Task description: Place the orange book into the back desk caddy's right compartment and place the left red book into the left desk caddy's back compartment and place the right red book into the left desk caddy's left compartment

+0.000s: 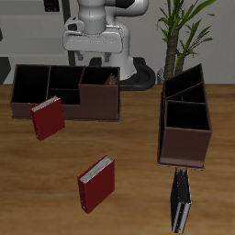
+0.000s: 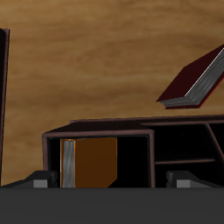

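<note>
The orange book (image 2: 94, 163) stands upright inside the back desk caddy (image 1: 64, 90), in its taller right compartment (image 2: 96, 157). The pincer (image 2: 112, 182) hangs above it, fingers spread and empty. Two red books, (image 1: 48, 117) and (image 1: 96, 182), lie on the desk (image 1: 138, 174), apart from the left desk caddy (image 1: 186, 124).

No readable text, labels or numbers on anything.

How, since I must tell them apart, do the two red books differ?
The left red book sits farther back; the right red book is nearer the table's front edge. The left one overlaps the back desk caddy; the right one stands clear of both caddies. Both are dark red with white page edges.
</note>
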Motion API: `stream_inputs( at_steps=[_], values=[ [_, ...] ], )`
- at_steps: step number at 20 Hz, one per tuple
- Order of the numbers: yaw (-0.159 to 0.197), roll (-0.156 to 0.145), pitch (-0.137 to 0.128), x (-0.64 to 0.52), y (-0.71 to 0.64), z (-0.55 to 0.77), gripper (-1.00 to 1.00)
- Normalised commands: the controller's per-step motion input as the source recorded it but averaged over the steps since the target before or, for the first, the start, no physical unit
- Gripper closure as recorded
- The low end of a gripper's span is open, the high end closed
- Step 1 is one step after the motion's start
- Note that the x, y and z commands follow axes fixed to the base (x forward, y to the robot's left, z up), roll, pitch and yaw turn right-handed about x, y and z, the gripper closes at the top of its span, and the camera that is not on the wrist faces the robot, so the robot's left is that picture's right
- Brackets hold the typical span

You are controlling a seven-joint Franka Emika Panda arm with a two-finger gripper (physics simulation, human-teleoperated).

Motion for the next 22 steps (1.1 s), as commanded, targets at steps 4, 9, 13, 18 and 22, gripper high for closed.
stream_inputs(
  at_steps=[4,9,13,18,22],
  values=[
    [0.018,-0.093,-0.041,0.43,-0.15,0.32,-1.00],
    [0.030,-0.070,-0.032,0.46,-0.07,0.22,-1.00],
    [0.017,-0.051,-0.016,0.45,-0.04,0.15,-1.00],
    [0.006,-0.014,-0.020,0.54,0.14,0.26,-1.00],
    [0.004,0.055,-0.021,0.51,0.20,0.14,-1.00]
  ],
)
